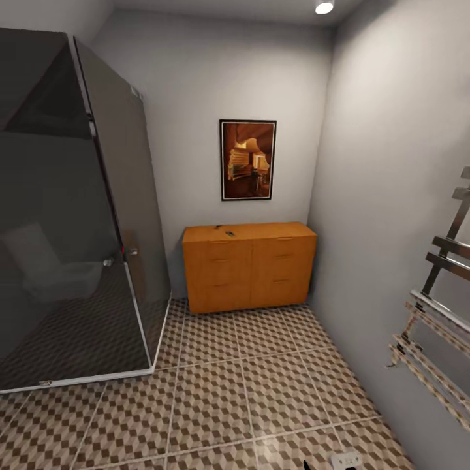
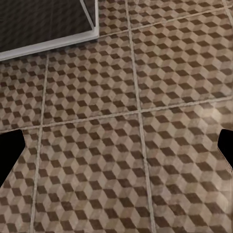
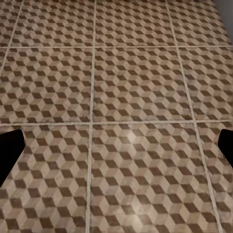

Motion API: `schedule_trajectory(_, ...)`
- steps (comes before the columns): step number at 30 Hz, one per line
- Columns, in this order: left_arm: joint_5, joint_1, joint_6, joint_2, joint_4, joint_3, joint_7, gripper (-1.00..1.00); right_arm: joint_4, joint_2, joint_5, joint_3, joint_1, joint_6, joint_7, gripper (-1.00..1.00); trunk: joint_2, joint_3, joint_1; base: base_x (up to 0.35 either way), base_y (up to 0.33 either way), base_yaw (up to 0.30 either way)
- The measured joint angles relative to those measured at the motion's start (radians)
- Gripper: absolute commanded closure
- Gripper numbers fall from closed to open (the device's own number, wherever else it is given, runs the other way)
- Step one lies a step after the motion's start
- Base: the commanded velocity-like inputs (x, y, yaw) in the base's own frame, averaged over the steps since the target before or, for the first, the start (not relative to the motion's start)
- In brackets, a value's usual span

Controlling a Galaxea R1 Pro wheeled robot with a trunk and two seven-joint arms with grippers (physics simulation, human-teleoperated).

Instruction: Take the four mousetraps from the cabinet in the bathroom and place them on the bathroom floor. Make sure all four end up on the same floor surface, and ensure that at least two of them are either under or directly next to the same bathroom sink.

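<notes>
We face an orange cabinet across the bathroom floor. Both tools, left tool and right tool, hang spread wide and empty above the tiles.

From the head camera I count one orange cabinet against the far wall, with two small dark things lying on top of it, too small for me to tell what they are. I see one framed picture above it, one dark glass shower stall, one ceiling light and one towel rail on the side wall. One tiled floor runs under all of it. Each wrist camera shows me two dark finger tips, one at either edge, so four in all.
</notes>
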Motion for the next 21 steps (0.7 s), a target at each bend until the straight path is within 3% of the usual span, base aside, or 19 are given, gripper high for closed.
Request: schedule_trajectory(21,0.0,0.0,0.0,0.0,0.0,0.0,-0.001,-1.0,0.0,0.0,0.0,0.0,0.0,0.0,0.0,-1.0,0.0,0.0,0.0,0.264,-0.189,0.009)
